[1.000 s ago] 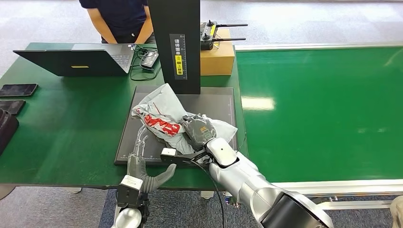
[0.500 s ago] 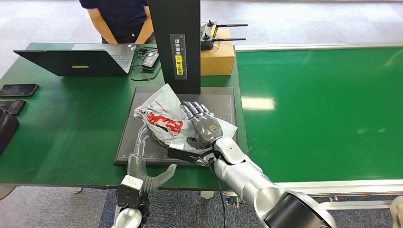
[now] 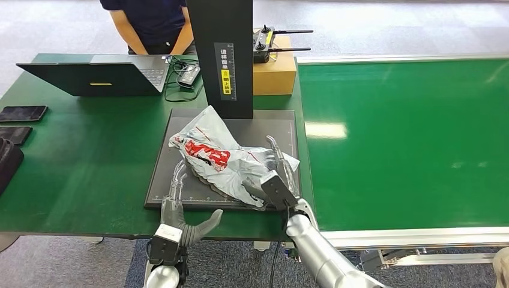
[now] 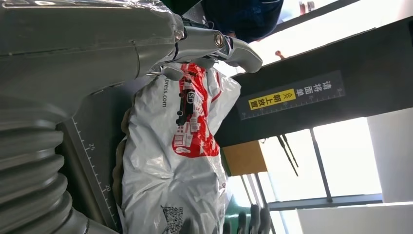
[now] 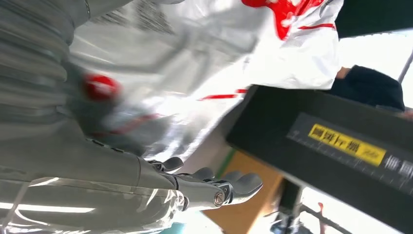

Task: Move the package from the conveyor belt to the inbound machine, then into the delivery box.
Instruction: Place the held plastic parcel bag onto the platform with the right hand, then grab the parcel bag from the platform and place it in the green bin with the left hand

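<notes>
The package [image 3: 211,157], a crumpled grey-white poly bag with red print, lies on the black platform [image 3: 161,168] of the inbound machine. My right hand [image 3: 277,176] stands edge-on at the bag's near right side with its fingers straight, holding nothing. My left hand [image 3: 179,215] sits at the platform's near left edge, fingers spread and reaching onto the platform just short of the bag. The left wrist view shows the package [image 4: 182,146] beyond the extended fingers [image 4: 234,48]. In the right wrist view the package [image 5: 209,68] lies beside the straight fingers [image 5: 219,187].
The machine's black column [image 3: 219,54] rises behind the platform. A cardboard box [image 3: 275,75] with a controller on it stands beside it. A laptop [image 3: 90,78] and phones [image 3: 23,113] lie to the left. The green conveyor belt [image 3: 408,138] runs on the right. A person [image 3: 153,21] stands behind the table.
My right hand let go of the package, opened flat over it, then drew back and turned edge-on at its near right side. The bag settled on the platform. The left hand stayed put.
</notes>
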`<state>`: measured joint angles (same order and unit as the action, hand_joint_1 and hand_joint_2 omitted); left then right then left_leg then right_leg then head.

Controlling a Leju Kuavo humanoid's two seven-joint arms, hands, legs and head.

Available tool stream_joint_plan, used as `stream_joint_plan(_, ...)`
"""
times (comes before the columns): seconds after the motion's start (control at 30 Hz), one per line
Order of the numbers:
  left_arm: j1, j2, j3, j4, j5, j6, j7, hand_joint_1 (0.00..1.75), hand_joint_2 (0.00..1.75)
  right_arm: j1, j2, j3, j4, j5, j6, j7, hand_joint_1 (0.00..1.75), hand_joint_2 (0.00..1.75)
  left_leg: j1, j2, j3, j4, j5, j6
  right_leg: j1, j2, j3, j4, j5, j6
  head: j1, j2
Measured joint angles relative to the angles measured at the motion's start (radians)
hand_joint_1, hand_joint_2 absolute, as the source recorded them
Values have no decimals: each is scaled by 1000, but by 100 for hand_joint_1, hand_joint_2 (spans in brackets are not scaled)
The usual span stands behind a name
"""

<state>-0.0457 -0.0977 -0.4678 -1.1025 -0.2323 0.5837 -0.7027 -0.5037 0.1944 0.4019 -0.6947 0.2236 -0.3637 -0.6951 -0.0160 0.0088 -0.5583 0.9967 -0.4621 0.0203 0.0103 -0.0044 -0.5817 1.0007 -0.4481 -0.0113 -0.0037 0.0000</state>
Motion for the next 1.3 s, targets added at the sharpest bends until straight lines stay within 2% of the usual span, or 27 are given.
stream_joint_plan(0.2, 19, 0, 16, 0, -21, 15, 0, 0, 175, 182, -25, -2, -180, -67, 30, -3, 0, 175, 0, 0, 0, 0, -1, 0, 0, 0, 0, 0, -1, -1, 0, 0)
stream_joint_plan(0.37, 38, -1, 34, 0, -36, 16, 0, 0, 175, 263, -31, -2, -243, -86, 53, -5, 0, 175, 0, 0, 0, 0, -1, 0, 0, 0, 0, 0, -1, -1, 0, 0)
stream_joint_plan(0.57, 55, -14, 59, -1, -72, -9, 0, 0, 175, 316, -32, -29, -279, -141, 162, -8, 0, 175, 0, 0, 1, 0, -1, 0, 0, 0, 1, 0, -1, -1, 0, 0)
stream_joint_plan(0.77, 57, -22, 76, -1, -92, -29, 0, 0, 175, 354, -31, -60, -316, -116, 183, -9, 0, 175, 0, 0, 1, 0, -1, 0, 0, 0, 1, 0, -1, -1, 0, 0)
stream_joint_plan(1.0, 53, -29, 80, -1, -97, -52, 0, 0, 175, 382, -29, -84, -359, -67, 175, -7, 0, 175, 0, 0, 1, 0, -1, 0, 0, 0, 1, 0, -1, -1, 0, 0)
stream_joint_plan(1.3, 43, -36, 82, -1, -107, -60, 0, 0, 175, 442, -28, -95, -486, 13, 111, -7, 0, 175, 0, 0, 0, 0, -1, 0, 0, 0, 0, 0, -1, -1, 0, 0)
